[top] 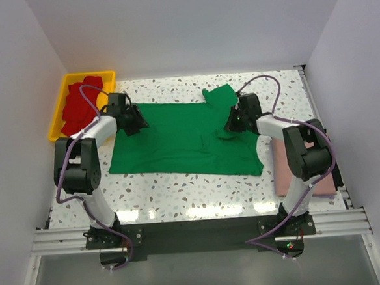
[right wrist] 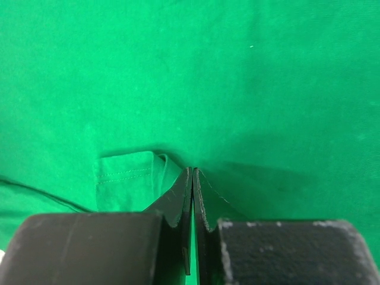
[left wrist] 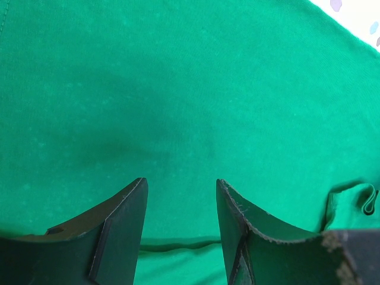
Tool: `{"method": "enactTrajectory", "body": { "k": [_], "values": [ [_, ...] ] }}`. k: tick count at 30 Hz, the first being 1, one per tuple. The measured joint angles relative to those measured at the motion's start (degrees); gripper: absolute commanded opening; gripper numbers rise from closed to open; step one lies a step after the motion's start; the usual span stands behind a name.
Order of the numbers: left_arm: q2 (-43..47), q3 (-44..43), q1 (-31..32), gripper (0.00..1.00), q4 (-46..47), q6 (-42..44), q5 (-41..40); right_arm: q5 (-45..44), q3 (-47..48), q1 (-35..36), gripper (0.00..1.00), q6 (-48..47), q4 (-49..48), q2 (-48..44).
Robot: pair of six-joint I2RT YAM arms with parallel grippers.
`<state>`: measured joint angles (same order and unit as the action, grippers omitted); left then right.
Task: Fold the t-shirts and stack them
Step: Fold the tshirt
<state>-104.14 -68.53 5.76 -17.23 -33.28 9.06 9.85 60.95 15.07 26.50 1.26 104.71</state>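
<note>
A bright green t-shirt (top: pixel 177 140) lies spread flat across the middle of the table, one sleeve sticking out at the back right. It fills both wrist views (left wrist: pixel 178 89) (right wrist: pixel 178 71). My left gripper (top: pixel 135 122) (left wrist: pixel 180 180) hovers open just over the shirt's back left part, with only cloth showing between its fingers. My right gripper (top: pixel 232 124) (right wrist: pixel 193 169) is shut at the shirt's right side, its tips pinching green cloth beside a small folded hem. A dusty pink t-shirt (top: pixel 278 169) lies under the right arm. Red t-shirts (top: pixel 82 106) fill the tray.
A yellow plastic tray (top: pixel 87 75) stands at the back left corner of the speckled table (top: pixel 180 189). White walls close in the back and both sides. The arms' bases sit on the rail at the near edge.
</note>
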Motion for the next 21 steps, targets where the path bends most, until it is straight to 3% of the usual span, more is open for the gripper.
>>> {"method": "enactTrajectory", "body": {
  "k": [7, 9, 10, 13, 16, 21],
  "values": [
    [-0.02, 0.00, 0.00, 0.55, 0.00, 0.00, 0.11, -0.39, 0.00, -1.25, 0.02, 0.31, -0.07, 0.00],
    [-0.02, 0.00, 0.00, 0.55, 0.00, 0.00, 0.17, -0.33, 0.00, -1.44, 0.11, 0.42, -0.07, 0.00],
    [-0.04, 0.00, 0.00, 0.55, 0.00, 0.00, 0.17, -0.28, 0.00, -1.53, 0.22, 0.35, -0.04, 0.00],
    [-0.04, 0.00, 0.00, 0.55, 0.00, 0.00, 0.20, -0.17, 0.00, -1.62, 0.40, 0.04, -0.07, 0.00],
    [-0.09, 0.00, 0.00, 0.55, 0.00, 0.00, 0.22, 0.26, 0.00, -1.62, 0.47, -0.83, -0.07, 0.00],
    [-0.13, 0.00, 0.00, 0.55, 0.00, 0.00, 0.39, 1.88, 0.15, -1.62, 0.48, -1.68, -0.09, 0.37]
  ]
}}
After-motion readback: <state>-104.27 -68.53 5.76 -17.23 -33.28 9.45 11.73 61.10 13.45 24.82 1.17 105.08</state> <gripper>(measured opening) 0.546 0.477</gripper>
